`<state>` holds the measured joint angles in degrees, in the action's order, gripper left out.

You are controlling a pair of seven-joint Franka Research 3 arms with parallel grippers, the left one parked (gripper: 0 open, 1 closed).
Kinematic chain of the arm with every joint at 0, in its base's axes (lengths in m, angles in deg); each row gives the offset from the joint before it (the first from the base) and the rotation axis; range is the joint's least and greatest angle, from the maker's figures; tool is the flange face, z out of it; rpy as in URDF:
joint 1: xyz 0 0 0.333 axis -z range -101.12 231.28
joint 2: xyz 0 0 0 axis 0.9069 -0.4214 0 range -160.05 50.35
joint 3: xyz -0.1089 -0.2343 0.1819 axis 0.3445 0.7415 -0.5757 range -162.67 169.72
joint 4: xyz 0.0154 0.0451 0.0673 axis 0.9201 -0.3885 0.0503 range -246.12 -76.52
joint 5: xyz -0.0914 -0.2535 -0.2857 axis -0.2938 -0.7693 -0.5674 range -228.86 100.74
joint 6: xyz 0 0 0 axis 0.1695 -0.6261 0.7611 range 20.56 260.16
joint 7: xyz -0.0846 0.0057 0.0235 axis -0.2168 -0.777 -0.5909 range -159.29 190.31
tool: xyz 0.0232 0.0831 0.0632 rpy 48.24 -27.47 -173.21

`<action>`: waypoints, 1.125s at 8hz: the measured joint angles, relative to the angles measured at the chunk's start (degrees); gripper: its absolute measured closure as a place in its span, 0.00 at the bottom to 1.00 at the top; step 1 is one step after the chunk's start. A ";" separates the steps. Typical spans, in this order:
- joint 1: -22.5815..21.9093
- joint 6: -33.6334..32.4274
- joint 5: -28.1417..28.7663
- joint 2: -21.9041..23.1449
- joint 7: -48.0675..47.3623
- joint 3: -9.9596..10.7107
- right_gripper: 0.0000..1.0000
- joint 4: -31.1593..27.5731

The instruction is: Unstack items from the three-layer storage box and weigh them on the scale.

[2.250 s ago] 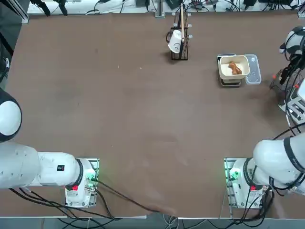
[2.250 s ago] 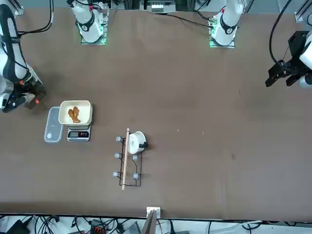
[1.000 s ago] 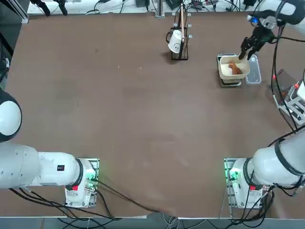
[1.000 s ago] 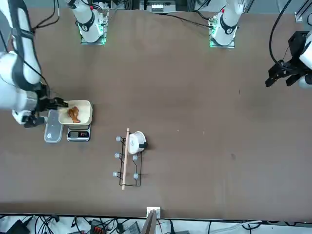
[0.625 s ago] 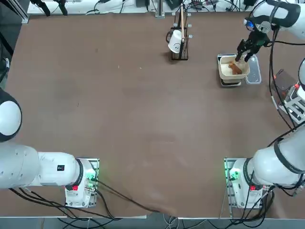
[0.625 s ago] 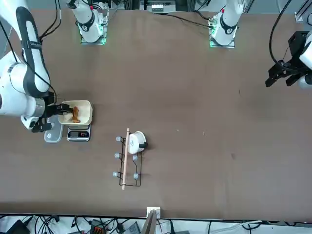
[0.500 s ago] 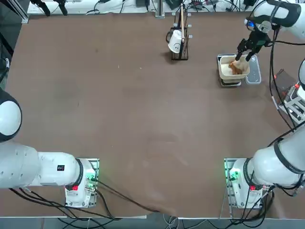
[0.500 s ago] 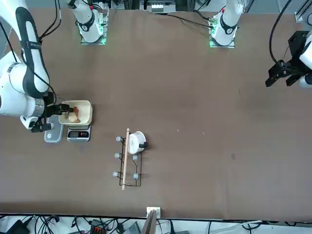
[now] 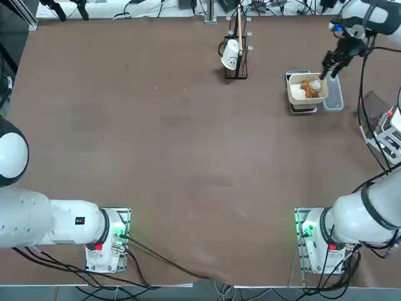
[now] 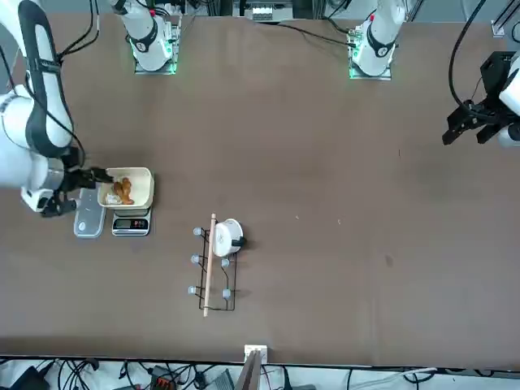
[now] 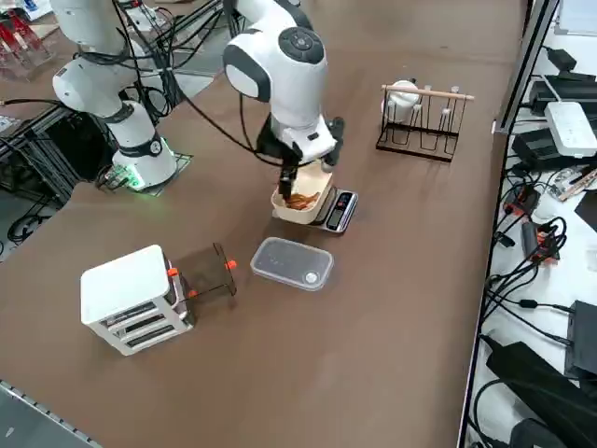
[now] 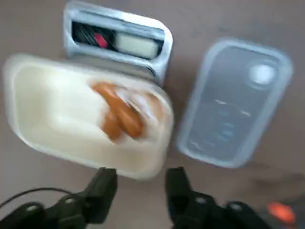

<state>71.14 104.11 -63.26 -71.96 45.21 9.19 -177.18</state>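
Observation:
The cream square bowl sits on the scale, holding orange-brown items and a pale piece. My right gripper hovers open just above the bowl's edge on the clear-tray side, nothing between its fingers. From overhead the gripper is at the far right of the table beside the bowl. The white three-layer storage box stands nearer the table's right edge, apart from the gripper.
A clear flat plastic tray lies beside the scale. A dark rack with a white cup stands left of the bowl. A dark translucent piece with orange bits is next to the storage box.
My right gripper came from the storage box side, dipped over the bowl, and has drawn back to its edge. A pale piece now lies in the bowl with the orange-brown ones.

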 joint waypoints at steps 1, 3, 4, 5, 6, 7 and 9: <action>1.14 -0.90 -4.05 0.69 6.44 1.44 0.64 0.00; 3.58 -1.18 -10.25 1.08 15.01 2.48 0.98 -0.63; 3.88 1.18 -13.83 0.97 16.13 2.48 0.98 -2.54; 3.79 5.31 -15.63 0.75 16.25 2.38 0.98 -5.68; 3.72 9.47 -16.37 0.34 16.25 2.34 0.98 -8.93; 3.78 12.82 -16.77 -0.07 16.25 2.35 0.98 -11.48; 4.63 16.58 -20.11 -0.62 16.26 2.41 0.98 -13.92</action>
<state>75.77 120.69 -83.37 -72.58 61.47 11.60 -191.10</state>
